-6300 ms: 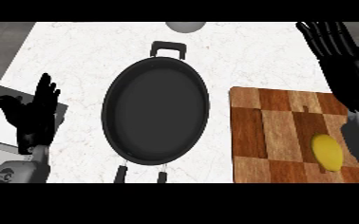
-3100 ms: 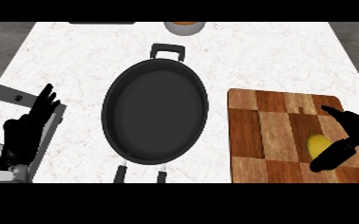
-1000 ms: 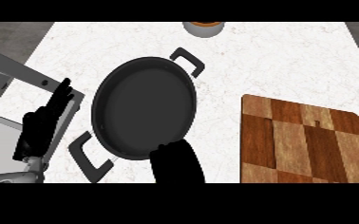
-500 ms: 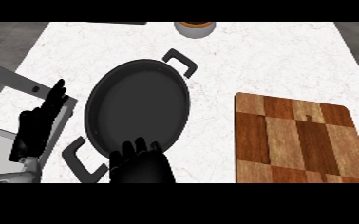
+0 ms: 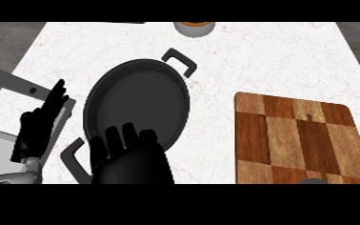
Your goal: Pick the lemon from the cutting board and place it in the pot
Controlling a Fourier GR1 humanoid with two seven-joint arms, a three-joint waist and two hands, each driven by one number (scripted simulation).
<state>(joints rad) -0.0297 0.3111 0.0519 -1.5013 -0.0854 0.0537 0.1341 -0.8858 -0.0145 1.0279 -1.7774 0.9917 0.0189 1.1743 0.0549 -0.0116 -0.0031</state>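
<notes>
The black pot [image 5: 141,95] lies left of centre on the white counter, one handle at the far right and one at the near left. My right hand [image 5: 134,164] hovers over the pot's near rim, back upward, and hides whatever is beneath it. A tiny yellow sliver that may be the lemon [image 5: 125,147] peeks out at the hand's far end; I cannot tell whether it is held. The wooden cutting board [image 5: 292,138] at the right has no lemon on it. My left hand [image 5: 41,126] rests open at the left edge, fingers up.
A round orange-topped container [image 5: 194,27] stands at the counter's far edge. A grey metal piece [image 5: 21,88] juts in at the left, beside the counter's edge. Bare white counter [image 5: 281,62] lies behind the board.
Since the oldest frames my right hand closed over the lemon on the board and the lemon left the board. In the last second that hand shifted left and farther forward, over the pot's near rim.
</notes>
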